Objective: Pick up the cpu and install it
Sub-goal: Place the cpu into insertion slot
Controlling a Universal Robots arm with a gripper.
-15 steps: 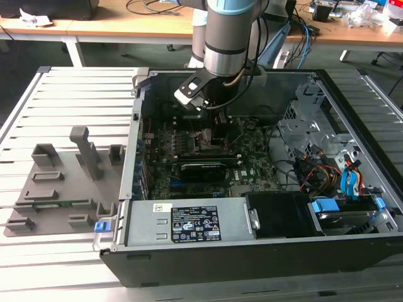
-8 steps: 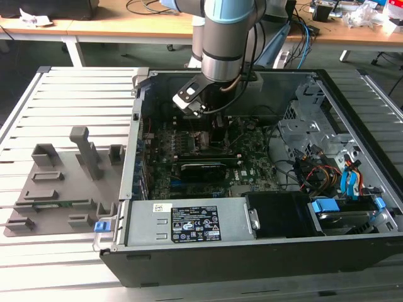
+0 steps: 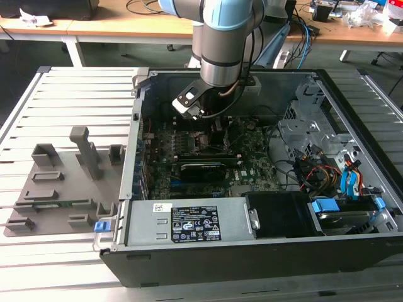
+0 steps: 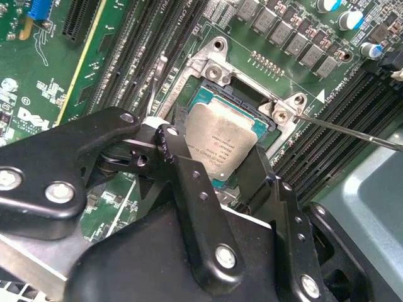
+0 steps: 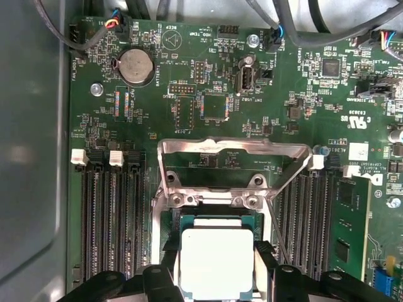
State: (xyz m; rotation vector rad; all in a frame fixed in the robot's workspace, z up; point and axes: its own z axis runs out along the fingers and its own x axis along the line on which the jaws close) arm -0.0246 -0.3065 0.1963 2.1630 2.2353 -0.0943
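The cpu [image 4: 221, 141] lies square over the open socket [image 5: 189, 217] on the motherboard [image 5: 283, 88]; I cannot tell whether it is seated. My jaws are closed on it, a finger [image 4: 189, 182] against each opposite edge. The metal load plate [image 5: 233, 148] stands hinged up, inside the computer case [image 3: 252, 259].

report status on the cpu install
gripper shut on small square silver-topped cpu, over the motherboard socket. silver metal load frame flipped open. nothing in the way.
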